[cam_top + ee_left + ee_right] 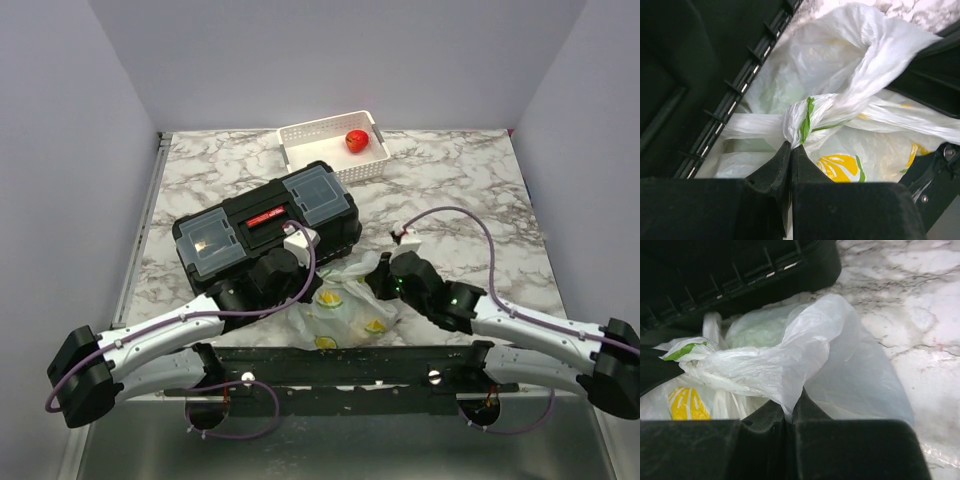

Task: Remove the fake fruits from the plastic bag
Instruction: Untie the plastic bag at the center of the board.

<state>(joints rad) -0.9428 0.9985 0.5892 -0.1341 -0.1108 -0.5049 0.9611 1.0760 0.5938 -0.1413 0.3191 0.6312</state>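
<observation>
**Bag knotted and pinched from both sides, fruit left inside**

The plastic bag [345, 305] lies on the desk [450, 190] in the lower centre of the overhead view, pressed against the near side of the black toolbox [265, 225]. The left fingers [775, 167] are squeezed together on the twisted knot at the bag's neck. The right fingers [767, 417] are closed on a loose fold of the thin film from the other side. Both have hold of plastic only, not fruit.

As for progress, one red fruit [356, 140] sits in the white basket [300, 140] at the top of the overhead view, so it may be out already. The bag looks far from empty: pale greenish lumps show through the film, and the knot is not undone. Opening the neck and lifting out the rest seems to be what remains.

No words can be read. The bag carries yellow lemon-slice and green prints, and the toolbox has a red strip whose writing is too small to make out.
</observation>
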